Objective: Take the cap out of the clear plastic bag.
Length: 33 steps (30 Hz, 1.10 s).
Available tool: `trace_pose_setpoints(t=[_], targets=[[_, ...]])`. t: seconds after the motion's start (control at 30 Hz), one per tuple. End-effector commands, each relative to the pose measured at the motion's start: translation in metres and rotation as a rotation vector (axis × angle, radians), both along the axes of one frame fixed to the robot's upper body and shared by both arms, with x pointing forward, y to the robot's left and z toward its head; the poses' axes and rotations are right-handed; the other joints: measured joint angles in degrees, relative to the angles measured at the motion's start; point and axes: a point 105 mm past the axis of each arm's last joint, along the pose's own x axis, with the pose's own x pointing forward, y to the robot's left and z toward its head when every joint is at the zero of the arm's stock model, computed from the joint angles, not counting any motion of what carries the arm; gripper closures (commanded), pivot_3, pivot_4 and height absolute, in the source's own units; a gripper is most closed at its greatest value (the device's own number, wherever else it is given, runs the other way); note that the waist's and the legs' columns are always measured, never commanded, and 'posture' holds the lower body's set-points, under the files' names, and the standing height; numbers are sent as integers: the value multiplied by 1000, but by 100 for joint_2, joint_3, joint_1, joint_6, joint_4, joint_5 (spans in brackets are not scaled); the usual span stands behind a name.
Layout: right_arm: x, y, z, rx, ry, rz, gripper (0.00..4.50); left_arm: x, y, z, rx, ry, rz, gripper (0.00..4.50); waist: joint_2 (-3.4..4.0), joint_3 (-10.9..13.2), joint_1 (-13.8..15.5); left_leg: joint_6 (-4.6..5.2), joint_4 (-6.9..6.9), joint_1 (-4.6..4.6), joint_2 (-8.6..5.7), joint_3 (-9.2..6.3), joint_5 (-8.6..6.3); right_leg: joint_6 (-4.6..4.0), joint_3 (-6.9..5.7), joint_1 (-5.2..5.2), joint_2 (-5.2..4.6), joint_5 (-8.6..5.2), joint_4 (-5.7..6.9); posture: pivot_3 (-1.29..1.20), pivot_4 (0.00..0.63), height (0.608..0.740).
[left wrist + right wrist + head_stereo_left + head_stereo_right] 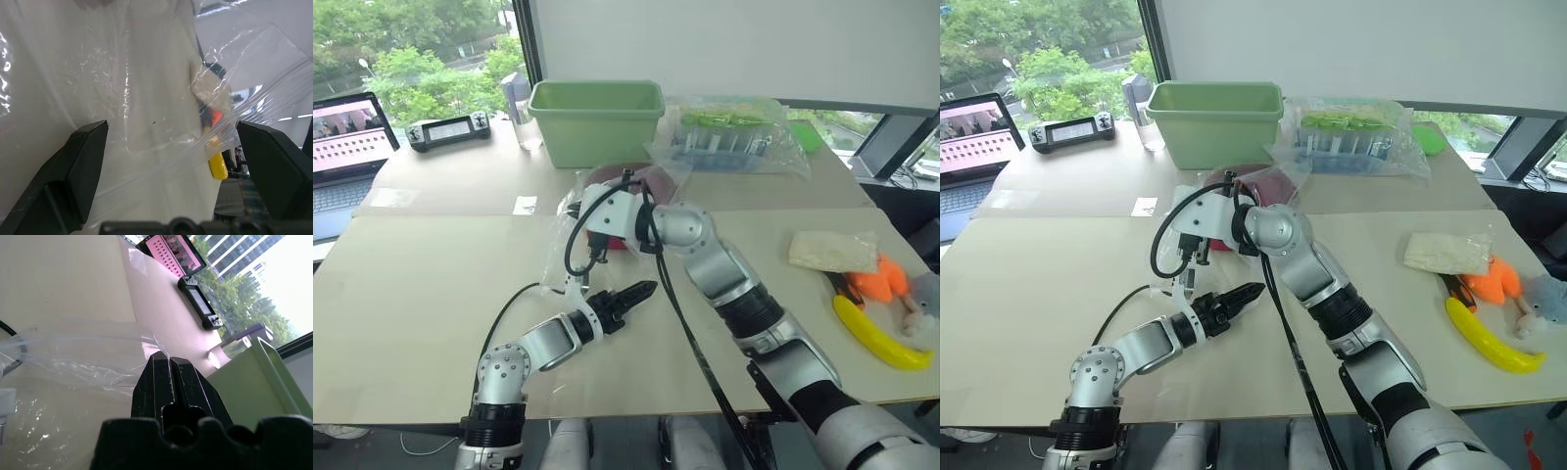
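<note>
The dark red cap (651, 180) lies inside the clear plastic bag (556, 257) in the middle of the table, mostly hidden behind my right hand. My right gripper (168, 363) is shut on the bag's upper edge and holds the film lifted off the table. Below it, my left gripper (171, 132) stands open, its black fingers (631, 297) pointing right at the hanging film. In the left wrist view, crinkled plastic stretches across the gap between the two fingers.
A green bin (597, 117) stands at the back, beside a second clear bag (729, 137) of green and blue items. A banana (876, 338), an orange plush toy (881, 282) and a white packet (832, 250) lie right. A laptop (347, 147) and a controller (450, 130) sit far left.
</note>
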Motion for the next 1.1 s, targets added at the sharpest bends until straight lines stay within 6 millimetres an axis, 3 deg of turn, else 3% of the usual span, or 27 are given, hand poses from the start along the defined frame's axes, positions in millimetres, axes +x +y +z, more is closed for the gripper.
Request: trace_pose_setpoints(t=[0.03,0.23,0.37,0.57,1.1], targets=[[-6,1,23,44,-72,7,4485,1,2,-2,15,-5,20,0,0,0,-7,0,2,0,0,-1,0,1,0,0,0,1,-1,0,150,740],[-6,0,23,42,-70,1,4485,6,15,12,-22,-48,90,0,0,0,-12,2,1,-7,0,-2,1,0,0,-4,1,1,-1,0,150,740],[-5,-2,22,37,-71,-7,4485,6,43,36,-87,-95,190,0,-1,1,-30,2,-1,-11,2,-3,1,4,0,-10,2,3,0,0,150,740],[-4,-4,21,37,-69,-13,4485,12,65,39,-66,-87,289,0,0,2,-5,2,-2,-13,0,-3,1,1,0,-9,1,0,-5,0,150,740],[-4,-4,24,36,-77,-14,4485,85,31,20,-19,24,400,0,-5,4,17,2,-2,-25,-5,-4,1,30,-5,-10,-1,14,-14,0,150,740]])
